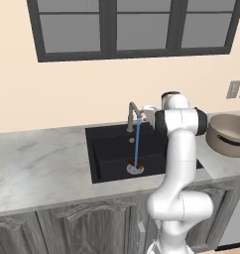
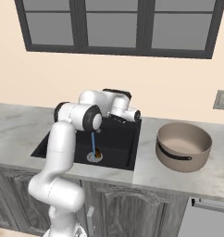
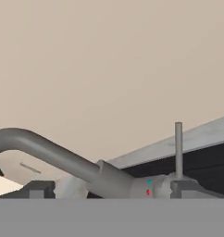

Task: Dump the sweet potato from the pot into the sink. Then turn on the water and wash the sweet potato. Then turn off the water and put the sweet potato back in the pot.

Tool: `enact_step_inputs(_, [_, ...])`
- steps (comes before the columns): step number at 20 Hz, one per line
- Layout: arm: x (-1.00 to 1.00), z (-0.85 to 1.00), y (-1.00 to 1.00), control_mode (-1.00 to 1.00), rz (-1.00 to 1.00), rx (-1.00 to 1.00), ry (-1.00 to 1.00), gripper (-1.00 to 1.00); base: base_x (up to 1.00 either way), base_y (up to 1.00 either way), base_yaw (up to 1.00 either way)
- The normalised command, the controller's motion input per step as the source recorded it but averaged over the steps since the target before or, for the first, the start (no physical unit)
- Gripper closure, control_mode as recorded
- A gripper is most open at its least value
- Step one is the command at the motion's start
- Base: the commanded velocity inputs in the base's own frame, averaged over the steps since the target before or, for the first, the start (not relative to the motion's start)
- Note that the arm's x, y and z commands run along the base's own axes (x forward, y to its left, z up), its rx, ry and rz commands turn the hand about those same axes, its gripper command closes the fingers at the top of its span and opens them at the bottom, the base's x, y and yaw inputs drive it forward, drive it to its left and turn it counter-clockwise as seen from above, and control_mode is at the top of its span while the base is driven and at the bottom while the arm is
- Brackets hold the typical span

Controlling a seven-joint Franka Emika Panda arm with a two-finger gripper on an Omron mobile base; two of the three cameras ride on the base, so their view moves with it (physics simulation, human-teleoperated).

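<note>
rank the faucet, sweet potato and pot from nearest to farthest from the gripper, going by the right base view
1. faucet: right at the gripper, behind the sink.
2. sweet potato: below, on the sink floor by the drain, under the water.
3. pot: farthest, on the counter right of the sink.

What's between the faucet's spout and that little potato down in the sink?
A blue stream of water falls from the faucet onto the sweet potato, seen in the left base view.
</note>
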Motion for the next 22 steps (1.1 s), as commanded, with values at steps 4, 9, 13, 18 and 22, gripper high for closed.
enact_step_inputs(4, [0.07, 0.00, 0.09, -1.00, 0.07, 0.06, 0.04, -1.00, 0.00, 0.00, 0.00])
enact_step_inputs(9, [0.15, 0.00, 0.11, -1.00, 0.09, 0.05, 0.02, -1.00, 0.00, 0.00, 0.00])
enact_step_inputs(13, [0.10, 0.00, 0.18, -1.00, 0.09, 0.04, 0.00, -1.00, 0.00, 0.00, 0.00])
enact_step_inputs(18, [0.00, 0.00, 0.36, -1.00, 0.10, 0.03, 0.00, -1.00, 0.00, 0.00, 0.00])
enact_step_inputs(22, [0.00, 0.00, 0.53, -1.00, 0.10, 0.02, 0.00, -1.00, 0.00, 0.00, 0.00])
